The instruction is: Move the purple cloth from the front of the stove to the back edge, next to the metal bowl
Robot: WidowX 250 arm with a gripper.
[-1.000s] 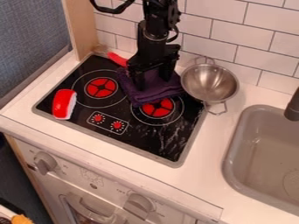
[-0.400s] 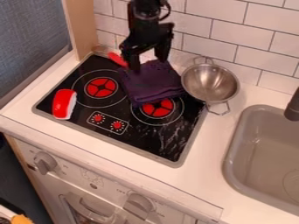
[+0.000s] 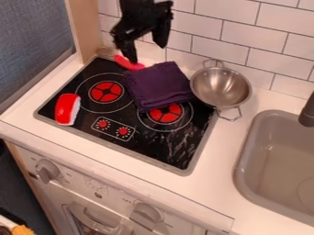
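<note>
The black gripper [image 3: 147,50] hangs near the top of the view, above the back edge of the stove, its two fingers spread with nothing between them. Just below and to the right of it, a folded purple cloth [image 3: 159,86] lies on the black stovetop, partly over the back right burner. A red handle-like object [image 3: 127,63] pokes out behind the cloth's upper left corner, close under the gripper's left finger. At the stove's left edge rests a red and white toy piece [image 3: 67,109]. A metal colander-like bowl [image 3: 220,86] stands right of the cloth.
The stovetop [image 3: 178,151] is set in a white counter [image 3: 215,183]. A grey sink [image 3: 270,156] with a dark faucet [image 3: 308,112] is at the right. White wall tiles [image 3: 257,43] rise behind, and a wooden post [image 3: 86,27] stands at the back left.
The gripper has risen off the cloth and moved up and to the left, its fingers clear of it. The cloth stays on the stove, and more of it and the red handle shows.
</note>
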